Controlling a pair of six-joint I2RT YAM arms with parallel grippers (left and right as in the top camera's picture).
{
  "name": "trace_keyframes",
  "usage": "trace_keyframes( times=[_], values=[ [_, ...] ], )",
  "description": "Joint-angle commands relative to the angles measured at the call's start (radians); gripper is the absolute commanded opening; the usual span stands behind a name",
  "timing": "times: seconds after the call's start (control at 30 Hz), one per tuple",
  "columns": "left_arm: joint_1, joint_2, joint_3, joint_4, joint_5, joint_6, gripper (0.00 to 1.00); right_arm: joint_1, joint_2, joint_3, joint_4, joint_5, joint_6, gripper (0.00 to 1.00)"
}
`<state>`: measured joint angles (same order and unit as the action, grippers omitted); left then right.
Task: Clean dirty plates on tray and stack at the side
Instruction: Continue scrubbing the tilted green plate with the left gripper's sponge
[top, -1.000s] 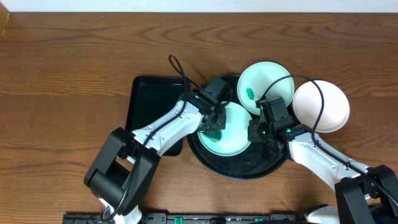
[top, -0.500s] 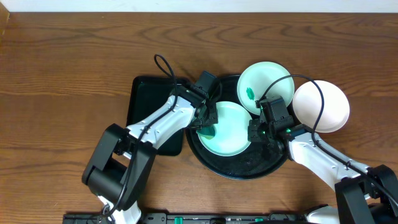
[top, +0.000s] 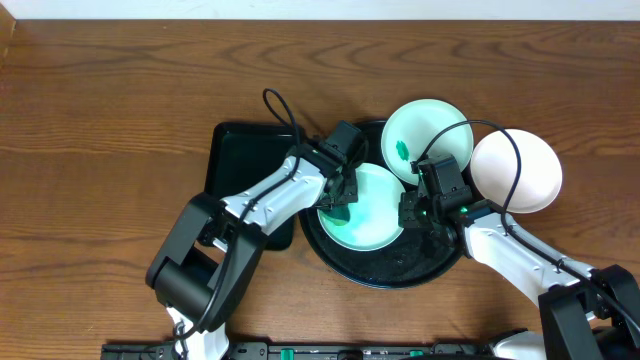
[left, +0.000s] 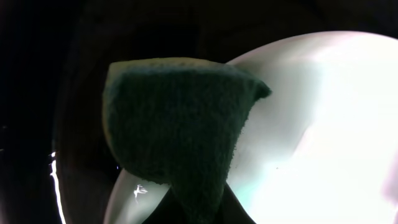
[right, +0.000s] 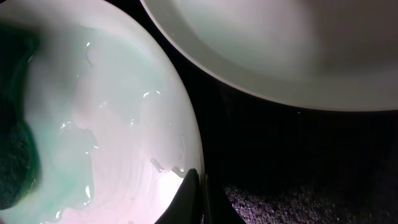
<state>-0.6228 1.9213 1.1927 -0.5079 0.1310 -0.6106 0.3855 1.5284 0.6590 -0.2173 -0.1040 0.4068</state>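
Note:
On the round black tray (top: 385, 272) lies a pale mint plate (top: 372, 218), wet and glossy. My left gripper (top: 343, 200) is shut on a dark green sponge (left: 180, 130), which presses on the left part of that plate (left: 323, 124). My right gripper (top: 408, 210) is shut on the same plate's right rim (right: 112, 124), its jaws (right: 200, 193) pinching the edge. A second mint plate (top: 425, 135) with a small green smear sits at the tray's back. A white plate (top: 520, 170) lies to the right of the tray.
A rectangular black tray (top: 240, 170) lies left of the round one, partly under my left arm. The second plate (right: 280, 43) hangs close above my right gripper in the right wrist view. Bare wooden table surrounds the trays.
My left gripper swept the sponge leftward over the mint plate and has come back to the right. The right gripper and the other plates have not moved.

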Motion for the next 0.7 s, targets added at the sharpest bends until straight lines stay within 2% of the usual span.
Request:
trace_keyframes(
  times=[0.0, 0.43, 0.67],
  values=[
    [-0.070, 0.108, -0.019, 0.040, 0.097, -0.022, 0.08, 0.003, -0.005, -0.006, -0.004, -0.029, 0.004, 0.01],
    [-0.055, 0.096, -0.012, 0.110, 0.359, -0.023, 0.07, 0.003, -0.005, -0.005, -0.003, -0.036, 0.004, 0.01],
    [-0.023, -0.014, 0.000, 0.114, 0.362, -0.011, 0.07, 0.003, -0.005, -0.006, -0.003, -0.036, 0.004, 0.01]
  ],
)
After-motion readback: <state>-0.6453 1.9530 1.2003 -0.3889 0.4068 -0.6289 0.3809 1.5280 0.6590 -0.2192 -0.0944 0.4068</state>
